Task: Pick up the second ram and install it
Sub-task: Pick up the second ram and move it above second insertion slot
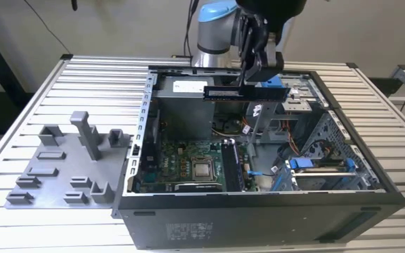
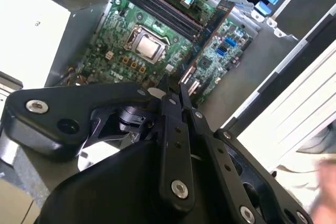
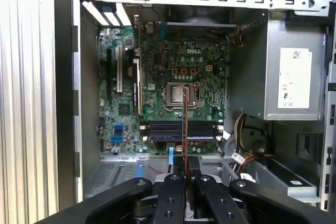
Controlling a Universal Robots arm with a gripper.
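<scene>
So the black end effector [image 1: 248, 80] is clamped on the second ram [image 1: 223, 93], a thin dark stick, held level above the open dark PC case [image 1: 259, 216] on the ribbed metal worktop [image 1: 97, 84].

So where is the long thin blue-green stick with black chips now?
In the exterior view the long blue-green ram stick hangs in the black gripper, above the open dark computer case, near the grey power supply.

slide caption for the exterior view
Gripper holds the ram over the open case, its motherboard exposed.
</scene>
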